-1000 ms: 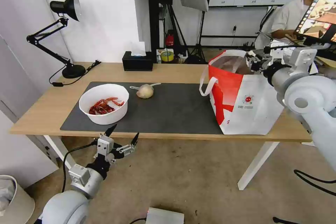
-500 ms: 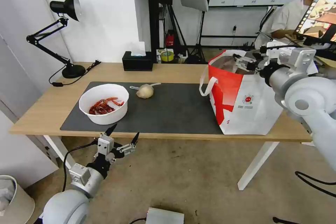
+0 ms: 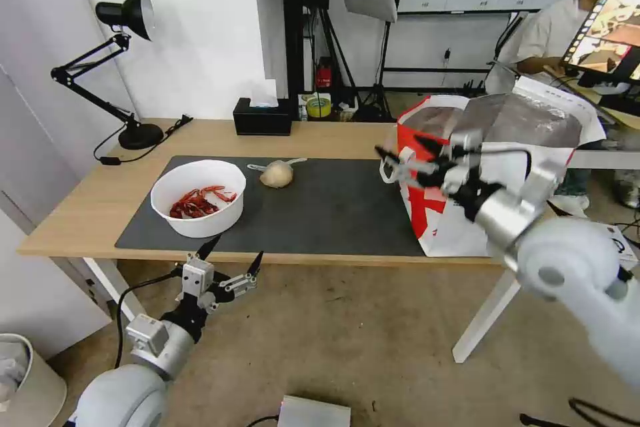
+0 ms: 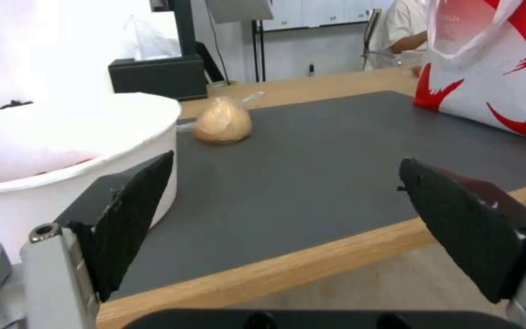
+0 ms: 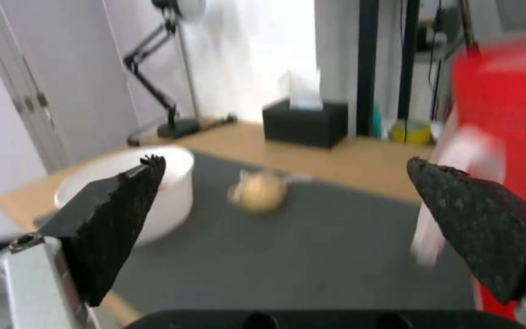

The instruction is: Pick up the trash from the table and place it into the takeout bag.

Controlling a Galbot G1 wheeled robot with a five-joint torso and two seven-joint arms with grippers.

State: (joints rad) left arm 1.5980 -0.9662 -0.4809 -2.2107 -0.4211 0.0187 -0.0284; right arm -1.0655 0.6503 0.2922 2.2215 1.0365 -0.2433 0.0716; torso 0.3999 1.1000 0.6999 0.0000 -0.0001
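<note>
A white bowl (image 3: 198, 197) of red crayfish shells sits at the left of the dark mat (image 3: 333, 213) on the table (image 3: 87, 207). To the right of it lies a small tied bag (image 3: 276, 174) with a beige lump. The takeout bag (image 3: 440, 230) stands open at the right, foil lining showing. My right gripper (image 3: 400, 150) hovers open and empty beside the bag's left face, over the mat. In the right wrist view the gripper (image 5: 284, 228) faces the tied bag (image 5: 258, 194) and the bowl (image 5: 175, 183). In front of the table's front edge, near the bowl, my left gripper (image 3: 238, 250) hangs open.
A black tissue box (image 3: 262, 117) and a black desk lamp (image 3: 127, 73) stand along the table's back edge. A white bin (image 3: 27, 380) is on the floor at the lower left. In the left wrist view the mat (image 4: 336, 151) stretches between bowl (image 4: 62, 137) and takeout bag (image 4: 500, 68).
My right gripper has swung from the takeout bag's mouth down and to the left, out in front of the bag over the mat. The left arm has barely moved.
</note>
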